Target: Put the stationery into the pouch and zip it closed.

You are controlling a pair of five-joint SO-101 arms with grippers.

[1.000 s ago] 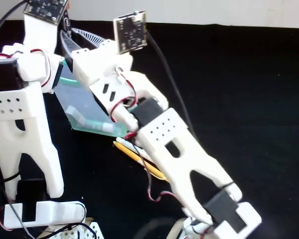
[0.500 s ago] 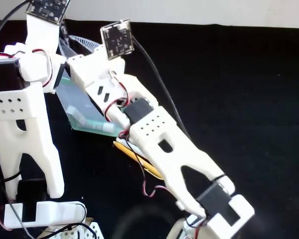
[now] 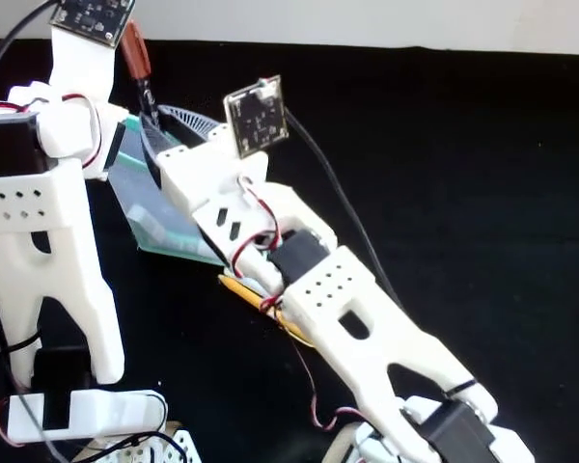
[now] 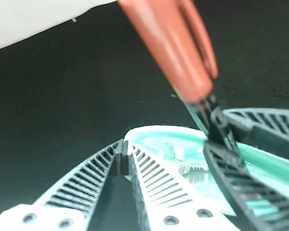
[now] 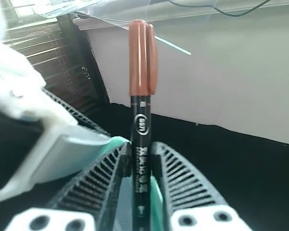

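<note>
right gripper clamped on a pen, gripping the black barrel; the pen stands upright, brown cap up, lower end hidden between the fingers; in the high view the pen sticks up near the left arm's wrist, above the pouch; left gripper has its fingers pressed together at the pouch's teal rim, looks like it's pinching that edge; the pouch is clear with teal trim, held tilted, upper end up at the left gripper, lower end down on the black table; left wrist view shows the pen barrel coming down just above the pouch mouth, with the right arm's dark fingers either side of it; can't tell whether the tip is inside; a yellow pencil lies on the table just beside the pouch's lower edge, partly under the right arm
</note>
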